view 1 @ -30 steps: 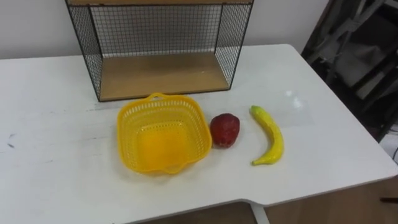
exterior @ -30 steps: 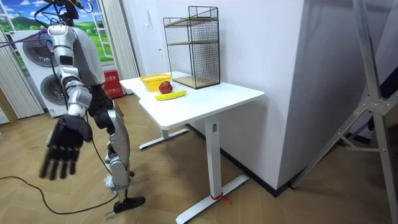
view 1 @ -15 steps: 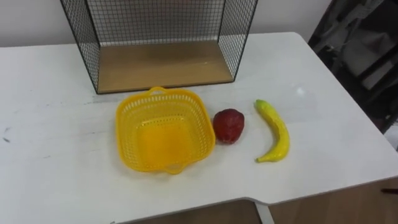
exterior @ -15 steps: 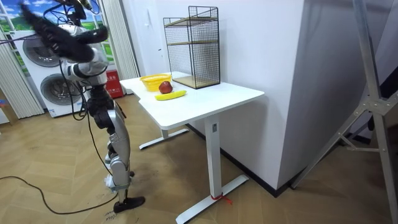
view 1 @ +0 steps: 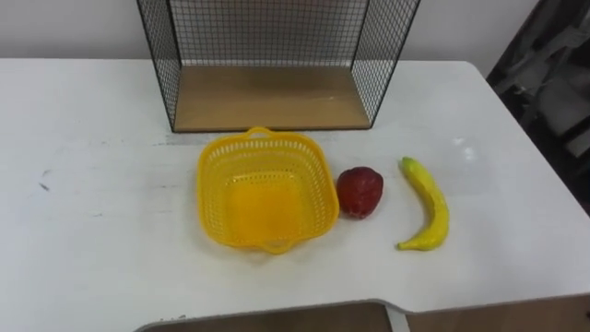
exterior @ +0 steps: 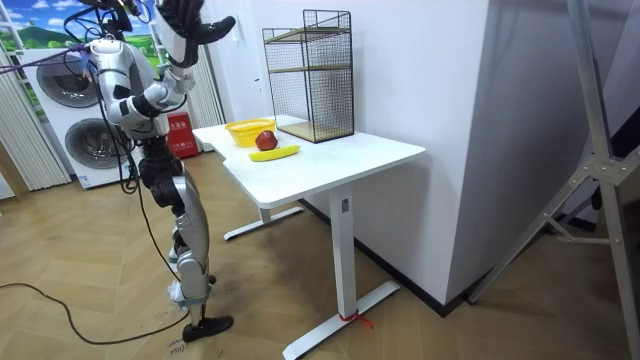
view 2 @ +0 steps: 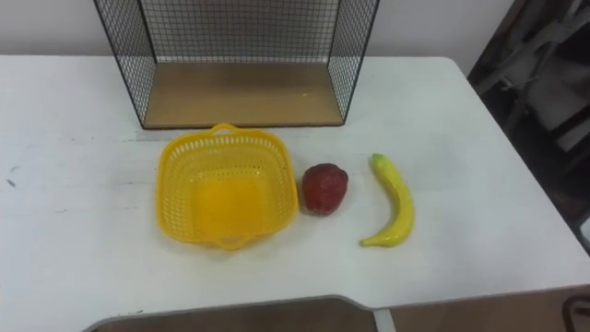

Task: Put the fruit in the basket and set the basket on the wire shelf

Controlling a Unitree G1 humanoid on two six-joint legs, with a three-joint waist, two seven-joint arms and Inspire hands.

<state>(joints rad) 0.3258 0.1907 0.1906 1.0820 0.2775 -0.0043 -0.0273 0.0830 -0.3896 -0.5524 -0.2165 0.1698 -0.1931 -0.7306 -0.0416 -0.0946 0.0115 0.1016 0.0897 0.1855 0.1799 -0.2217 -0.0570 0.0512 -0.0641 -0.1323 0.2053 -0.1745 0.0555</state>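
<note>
An empty yellow plastic basket (view 1: 206, 189) sits on the white table (view 1: 92, 184), just in front of the black wire shelf (view 1: 272, 97) with its wooden floor. A dark red fruit (view 1: 359, 192) rests right beside the basket's right rim. Further right lies a yellow banana (view 1: 430, 205), apart from the red fruit. In the room view I stand at the table's long front side. My right hand (exterior: 185, 20) is raised to about head height with its fingers spread, holding nothing and far from the fruit.
The table's front edge (view 1: 277, 309) runs close below the basket. Dark metal framing (view 1: 553, 65) stands past the table's right end. In the room view, washing machines (exterior: 70, 95) stand behind me and a wall rises behind the shelf (exterior: 308, 75).
My right arm has swung from hanging low up to about head height. The eye view has shifted with the camera; basket, red fruit and banana lie as before.
</note>
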